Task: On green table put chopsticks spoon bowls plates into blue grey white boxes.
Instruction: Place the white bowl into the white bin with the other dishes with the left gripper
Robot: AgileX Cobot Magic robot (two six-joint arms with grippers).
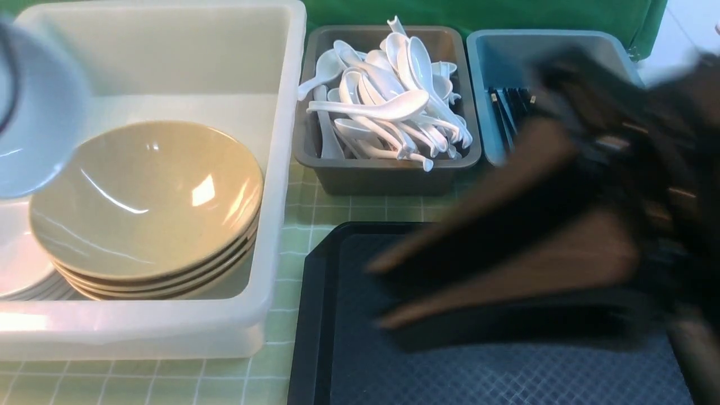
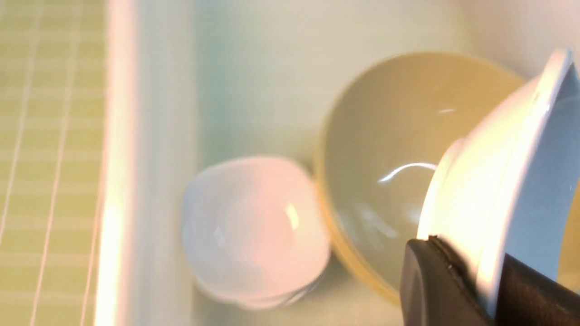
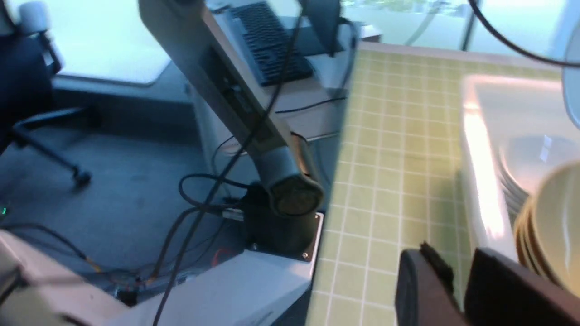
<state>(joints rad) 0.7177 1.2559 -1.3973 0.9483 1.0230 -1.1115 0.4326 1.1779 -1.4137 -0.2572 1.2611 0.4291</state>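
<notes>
Two fingers [image 2: 457, 290] pinch a tilted white bowl [image 2: 507, 181] over the bowls [image 2: 389, 163]; right fingers [image 1: 382, 292] blurred, seemingly parted.

I see the green table [image 1: 315, 214] carrying three boxes. The large white box [image 1: 281, 169] on the left holds a stack of tan bowls [image 1: 149, 202], with white bowls [image 1: 22, 264] stacked just left of them. One white bowl [image 2: 512, 181] hangs tilted above that box. The dark grey box [image 1: 388, 180], far centre, is heaped with white spoons [image 1: 388, 107]. The blue box [image 1: 484, 95], far right, holds black chopsticks [image 1: 509, 104].
</notes>
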